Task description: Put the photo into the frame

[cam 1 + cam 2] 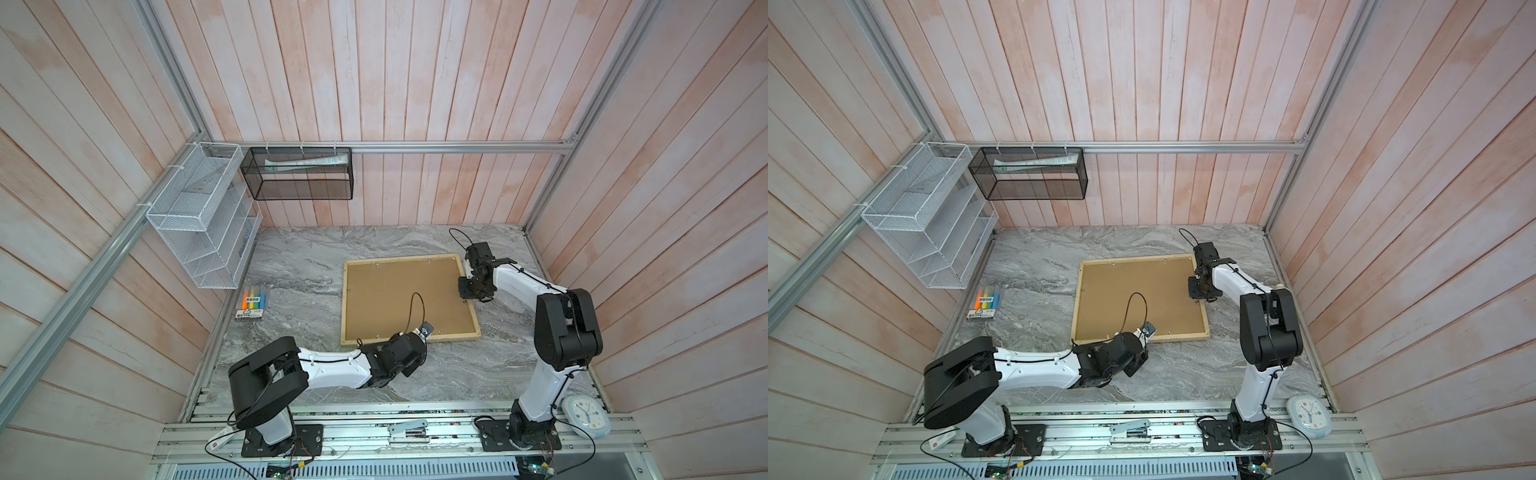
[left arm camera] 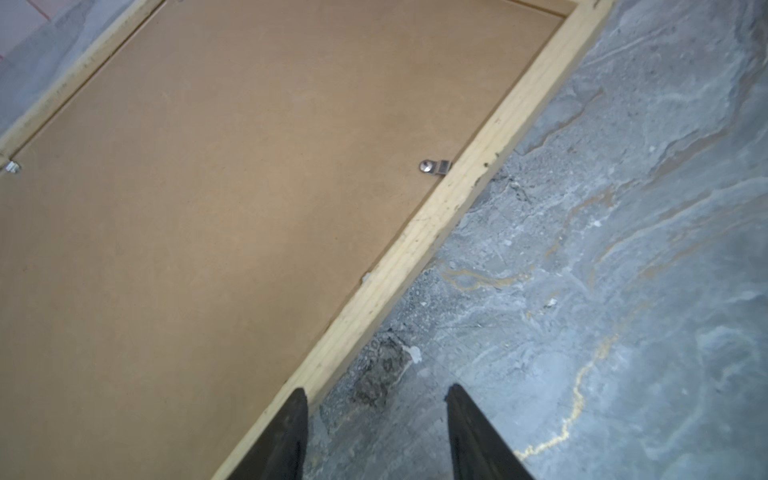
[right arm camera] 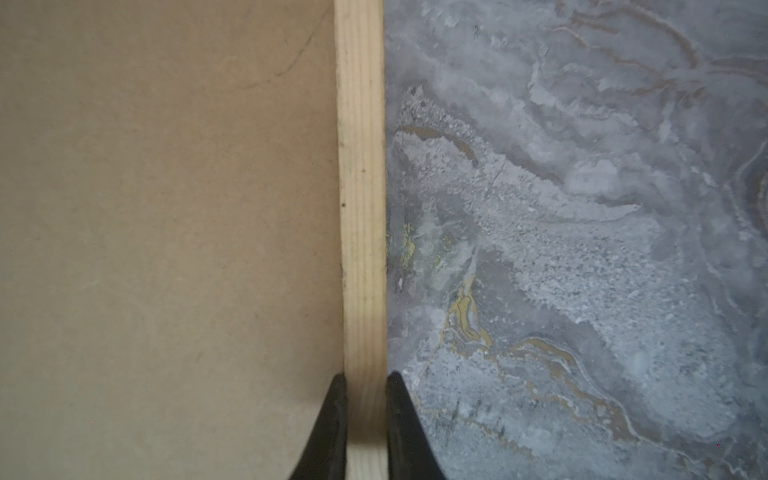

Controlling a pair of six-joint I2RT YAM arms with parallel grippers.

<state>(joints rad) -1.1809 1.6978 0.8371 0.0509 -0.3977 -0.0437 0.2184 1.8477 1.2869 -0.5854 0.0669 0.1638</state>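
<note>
The frame [image 1: 344, 299] [image 1: 1077, 295] of pale wood strips lies flat on the marble table, back side up. A plain brown backing board [image 1: 399, 297] [image 2: 228, 187] fills it, and the photo is hidden. My right gripper [image 1: 464, 296] [image 1: 1196, 295] [image 3: 365, 380] is shut on the frame's right strip [image 3: 360, 166], one finger on each side of it. My left gripper [image 1: 427, 331] [image 1: 1148, 331] [image 2: 376, 392] stands open at the frame's near strip [image 2: 457, 199]. One finger is over the wood, the other over the table, and it holds nothing.
A small metal tab [image 2: 434, 167] lies turned over the board's edge. A pack of highlighters [image 1: 251, 302] lies left of the frame. A white wire rack [image 1: 199, 224] and a black mesh basket [image 1: 299, 174] hang at the back left. A clock [image 1: 586, 415] and a stapler [image 1: 409, 430] sit at the front rail.
</note>
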